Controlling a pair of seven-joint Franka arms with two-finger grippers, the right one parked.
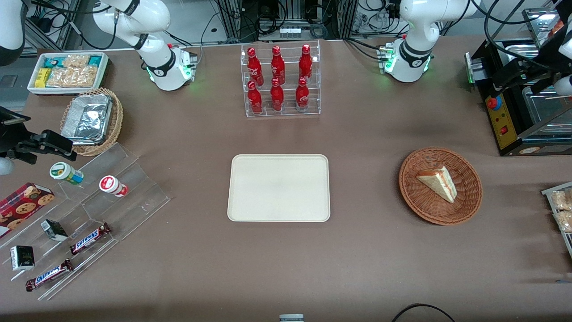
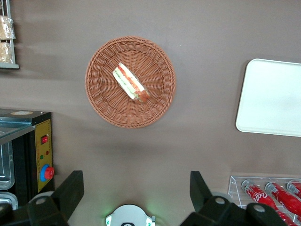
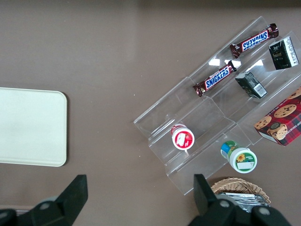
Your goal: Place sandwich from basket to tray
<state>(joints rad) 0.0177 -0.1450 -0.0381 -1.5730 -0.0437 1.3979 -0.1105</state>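
Note:
The sandwich (image 1: pixel 439 182) (image 2: pixel 131 83), a pale bread wedge with red and green filling, lies in the round reddish-brown wicker basket (image 1: pixel 467 201) (image 2: pixel 101 101), toward the working arm's end of the table. The cream rectangular tray (image 1: pixel 279 188) (image 2: pixel 273 99) lies bare at the table's middle. My left gripper (image 1: pixel 501 79) (image 2: pixel 135 188) hangs high, farther from the front camera than the basket and close to the arm's base. It is open wide, with nothing between its fingers (image 2: pixel 70 188).
A black machine with a red button (image 1: pixel 514 116) (image 2: pixel 40 155) stands close beside the gripper. A clear rack of red cola bottles (image 1: pixel 280 80) stands farther back than the tray. Snack packets (image 1: pixel 561 210) lie at the table's edge near the basket. Toward the parked arm's end are an acrylic snack stand (image 1: pixel 85 214), a tan basket of foil containers (image 1: pixel 91 120) and a white snack bin (image 1: pixel 67 71).

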